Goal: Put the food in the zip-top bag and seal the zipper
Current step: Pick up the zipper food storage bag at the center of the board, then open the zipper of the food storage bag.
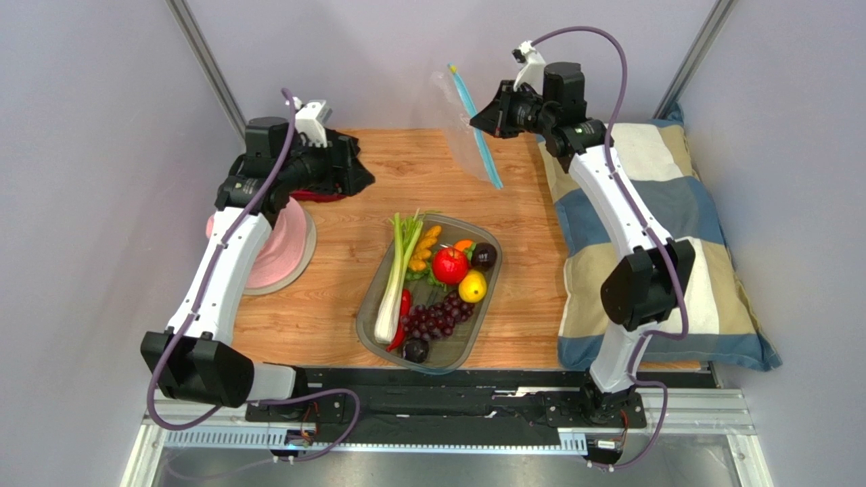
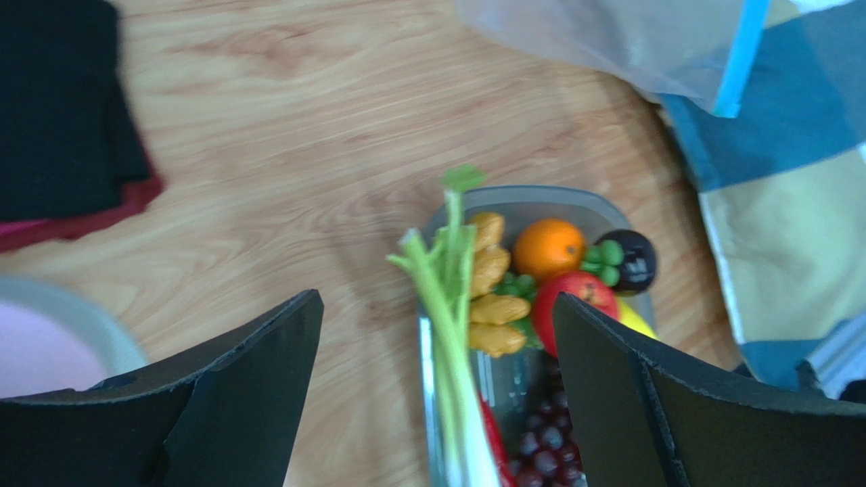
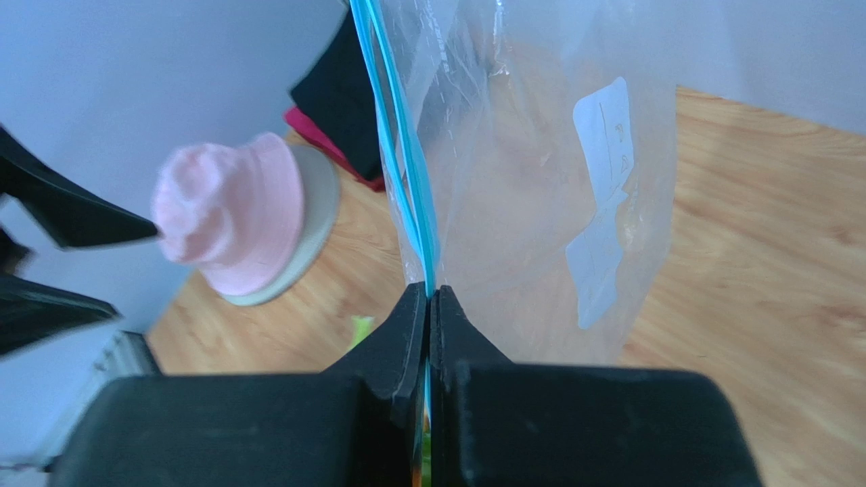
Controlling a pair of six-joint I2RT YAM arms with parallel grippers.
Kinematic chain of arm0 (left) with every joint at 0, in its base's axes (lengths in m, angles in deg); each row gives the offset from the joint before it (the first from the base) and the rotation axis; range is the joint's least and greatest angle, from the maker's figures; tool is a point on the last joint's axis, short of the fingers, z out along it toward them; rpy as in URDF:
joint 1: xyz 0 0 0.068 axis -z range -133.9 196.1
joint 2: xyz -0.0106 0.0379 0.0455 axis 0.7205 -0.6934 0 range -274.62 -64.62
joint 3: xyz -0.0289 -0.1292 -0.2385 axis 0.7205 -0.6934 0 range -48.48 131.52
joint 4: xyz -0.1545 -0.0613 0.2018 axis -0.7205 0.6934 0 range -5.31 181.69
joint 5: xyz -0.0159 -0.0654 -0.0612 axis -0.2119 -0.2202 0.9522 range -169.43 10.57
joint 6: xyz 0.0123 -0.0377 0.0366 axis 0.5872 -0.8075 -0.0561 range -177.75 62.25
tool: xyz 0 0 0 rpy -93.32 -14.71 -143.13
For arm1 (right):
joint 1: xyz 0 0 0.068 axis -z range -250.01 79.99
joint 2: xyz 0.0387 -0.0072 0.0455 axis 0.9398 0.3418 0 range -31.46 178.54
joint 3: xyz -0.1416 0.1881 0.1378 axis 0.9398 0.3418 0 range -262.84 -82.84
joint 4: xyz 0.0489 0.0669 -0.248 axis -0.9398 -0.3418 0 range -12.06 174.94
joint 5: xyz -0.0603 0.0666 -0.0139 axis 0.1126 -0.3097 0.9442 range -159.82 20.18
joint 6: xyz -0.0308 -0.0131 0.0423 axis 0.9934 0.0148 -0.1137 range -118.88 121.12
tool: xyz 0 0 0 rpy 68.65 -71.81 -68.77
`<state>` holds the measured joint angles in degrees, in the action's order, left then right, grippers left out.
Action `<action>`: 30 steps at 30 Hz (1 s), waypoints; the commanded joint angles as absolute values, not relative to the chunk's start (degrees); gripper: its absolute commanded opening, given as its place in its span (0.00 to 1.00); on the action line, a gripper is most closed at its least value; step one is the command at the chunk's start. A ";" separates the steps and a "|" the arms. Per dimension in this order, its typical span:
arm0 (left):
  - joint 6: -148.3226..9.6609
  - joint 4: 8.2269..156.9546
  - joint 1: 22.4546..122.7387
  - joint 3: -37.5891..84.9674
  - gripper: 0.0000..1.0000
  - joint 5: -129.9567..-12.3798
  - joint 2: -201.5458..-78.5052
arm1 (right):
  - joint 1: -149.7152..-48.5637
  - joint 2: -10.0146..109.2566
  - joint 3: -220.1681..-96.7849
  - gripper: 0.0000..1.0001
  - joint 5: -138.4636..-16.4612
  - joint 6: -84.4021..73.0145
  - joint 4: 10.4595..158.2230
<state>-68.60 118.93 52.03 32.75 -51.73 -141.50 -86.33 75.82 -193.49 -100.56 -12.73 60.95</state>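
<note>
The food lies in a clear grey oval tray [image 1: 368, 309]: celery [image 1: 396, 279], a red round fruit [image 1: 449, 265], a lemon [image 1: 472, 287], purple grapes [image 1: 437, 320], a dark plum [image 1: 485, 255] and orange pieces [image 1: 425, 247]. My right gripper [image 1: 480, 120] is shut on the blue zipper [image 3: 407, 193] of the clear bag [image 3: 529, 203] and holds it up above the table's far edge. The bag has a white label [image 3: 605, 132]. My left gripper [image 2: 437, 406] is open and empty, above the table left of the tray, with the celery [image 2: 452, 335] showing between its fingers.
A pink domed thing on a grey plate [image 1: 280, 244] sits at the table's left. A dark cloth with a red edge [image 2: 61, 122] lies behind it. A striped blue and tan cushion [image 1: 661, 244] covers the right side.
</note>
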 commanded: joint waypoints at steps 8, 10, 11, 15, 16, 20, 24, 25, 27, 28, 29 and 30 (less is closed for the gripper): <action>-84.99 104.13 64.64 36.16 0.83 -48.68 -143.19 | -94.62 62.33 -178.57 0.00 -101.90 -35.97 72.45; -87.19 101.50 66.30 35.63 0.84 -48.41 -144.07 | -96.20 60.22 -176.89 0.00 -101.29 -36.41 73.07; -87.46 101.05 66.83 35.28 0.85 -48.75 -144.33 | -96.55 59.60 -175.58 0.00 -101.11 -36.67 73.33; -89.38 98.68 68.77 32.91 0.87 -49.11 -145.04 | -97.96 57.05 -172.85 0.00 -101.20 -37.55 74.47; -90.09 98.23 68.77 32.30 0.87 -48.93 -145.21 | -98.22 56.18 -172.41 0.00 -101.29 -37.90 75.00; -93.25 95.60 68.77 29.84 0.86 -47.01 -145.83 | -98.93 54.68 -170.74 0.00 -101.72 -38.25 75.88; -97.38 88.68 68.86 27.37 0.68 -41.82 -145.66 | -99.10 54.32 -170.12 0.00 -102.25 -39.22 76.41; -98.26 86.91 68.77 26.76 0.65 -39.46 -145.57 | -99.10 54.41 -169.94 0.00 -102.60 -39.39 76.93; -101.32 80.96 68.77 24.65 0.61 -37.69 -145.04 | -99.19 54.58 -169.85 0.00 -103.04 -39.84 77.20; -102.39 78.83 68.77 23.95 0.61 -35.77 -144.95 | -99.19 54.67 -169.68 0.00 -103.04 -40.01 77.12; -103.44 76.89 68.77 22.81 0.61 -34.96 -144.86 | -99.28 54.85 -169.59 0.00 -103.13 -40.10 77.11; -105.19 74.00 68.77 22.36 0.63 -34.52 -144.86 | -99.11 54.67 -169.50 0.00 -103.65 -40.45 77.38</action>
<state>-98.11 88.16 68.62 24.21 -40.97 -145.98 -98.81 56.26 -169.82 -101.94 -38.63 74.04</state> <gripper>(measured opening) 0.614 0.011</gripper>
